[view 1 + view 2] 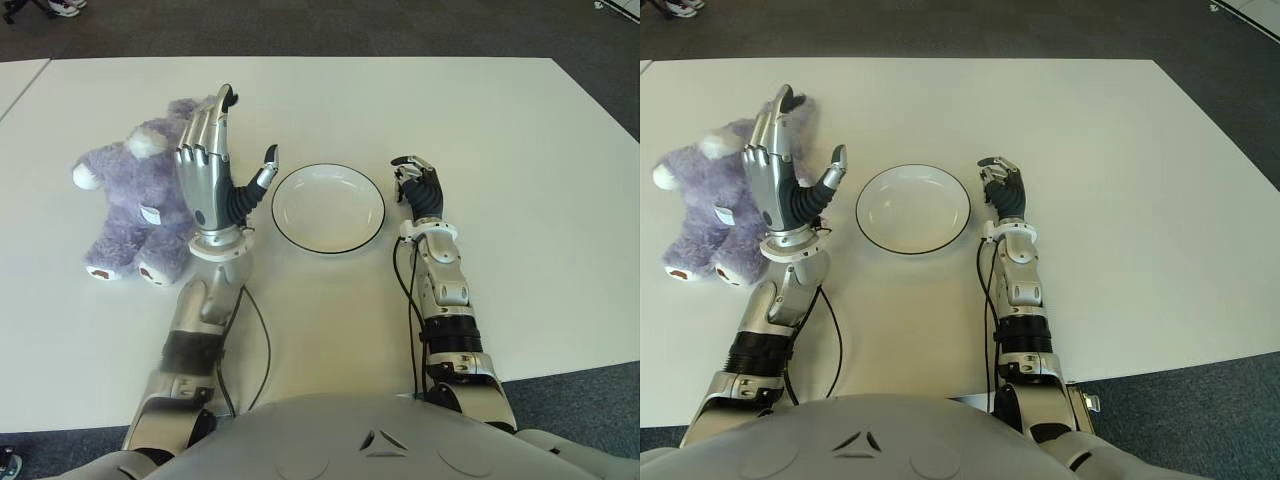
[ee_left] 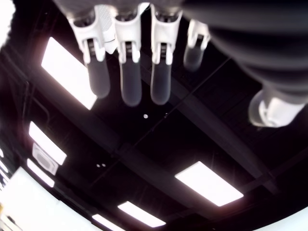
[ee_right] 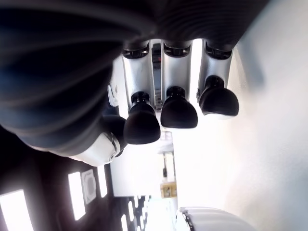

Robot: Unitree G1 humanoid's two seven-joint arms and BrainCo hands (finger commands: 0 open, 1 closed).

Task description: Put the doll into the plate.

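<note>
Take the plate (image 1: 328, 207) as your landmark: it lies on the white table (image 1: 520, 180), between your two hands, and holds nothing. Nearest to you, on the right of the plate, your right hand (image 1: 418, 186) shows just beside the rim with its fingers curled inward, and it grasps nothing; I think it only waits there. On the left of the plate, your left hand (image 1: 212, 170) stands upright with the fingers straight and the thumb spread toward the plate, so it is released and carries nothing. It is raised between the plate and the doll (image 1: 130, 205), probably ready to take it. The doll, a purple plush bear, sits on the table left of the plate, behind this hand. Nothing else stands between doll and plate.
</note>
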